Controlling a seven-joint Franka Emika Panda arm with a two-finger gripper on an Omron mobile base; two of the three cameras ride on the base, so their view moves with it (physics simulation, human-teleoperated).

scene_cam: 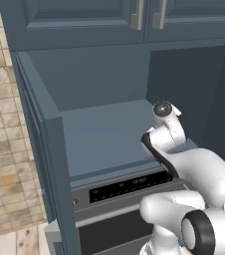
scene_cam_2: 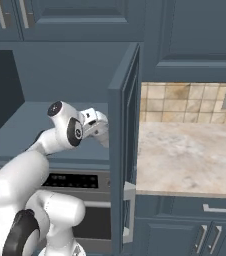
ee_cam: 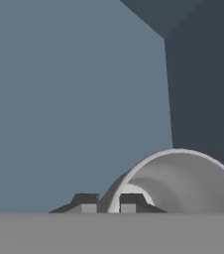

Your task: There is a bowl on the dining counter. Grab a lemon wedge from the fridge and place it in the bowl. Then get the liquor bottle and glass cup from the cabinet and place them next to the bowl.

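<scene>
The gripper [ee_cam: 106, 204] is seen in the hand view drawn almost closed, one dark fingertip outside and one inside the pale rim of the glass cup [ee_cam: 183, 181]. The thin wall of the cup is pinched between them, so the cup is judged to be grasped at its lip. Such a rim grip is presumably chosen because the cup's body is too wide for the jaws.

The cup lies near the back right corner of the open cabinet [scene_cam: 104, 134], against the darker side wall. From the right base view, the wrist is reached in past the opened cabinet door [scene_cam_2: 127, 145], which stands edge-on between the arm and the marble counter [scene_cam_2: 185, 155].

No bowl, lemon wedge or liquor bottle is visible, so their condition cannot be reported. The step in hand is judged to be the retrieval of the cup. A one-wall pinch is noted as a risk: the cup may swing or slip when lifted.
</scene>
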